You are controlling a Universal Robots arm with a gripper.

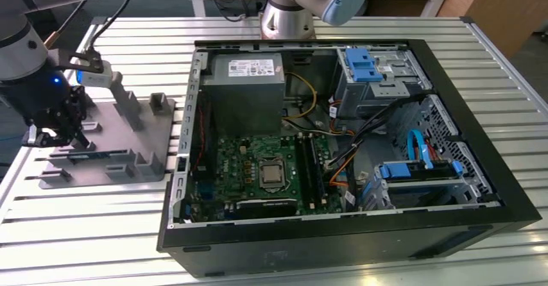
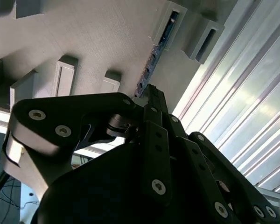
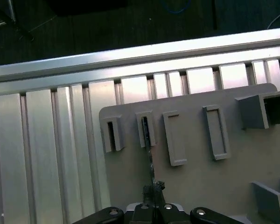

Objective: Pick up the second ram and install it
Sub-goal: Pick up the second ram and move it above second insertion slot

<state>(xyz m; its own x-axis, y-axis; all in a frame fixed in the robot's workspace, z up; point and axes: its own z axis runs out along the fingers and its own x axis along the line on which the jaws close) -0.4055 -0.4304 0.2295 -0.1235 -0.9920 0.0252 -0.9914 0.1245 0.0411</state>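
The second ram [image 3: 148, 149] is a thin dark stick seen edge-on, one end seated in a raised slot of the grey tray [image 3: 196, 186]. My gripper [image 3: 153, 188] is shut on the stick's other end, fingertips pressed against its two faces. In the second wrist view the ram [image 2: 154, 56] runs from the tray slot to the black fingers [image 2: 151, 100]. At the exterior view's left, the gripper [image 1: 53, 137] hangs low over the tray [image 1: 128, 138], with the ram [image 1: 96, 152] a dark strip beside it.
An open black computer case [image 1: 479, 190] lies to the exterior view's right of the tray, its green motherboard [image 1: 248, 164] and long memory slots [image 1: 307, 164] exposed. Blue drive latches [image 1: 364, 65] sit at its far side. Everything rests on a slatted metal table [image 1: 86, 235].
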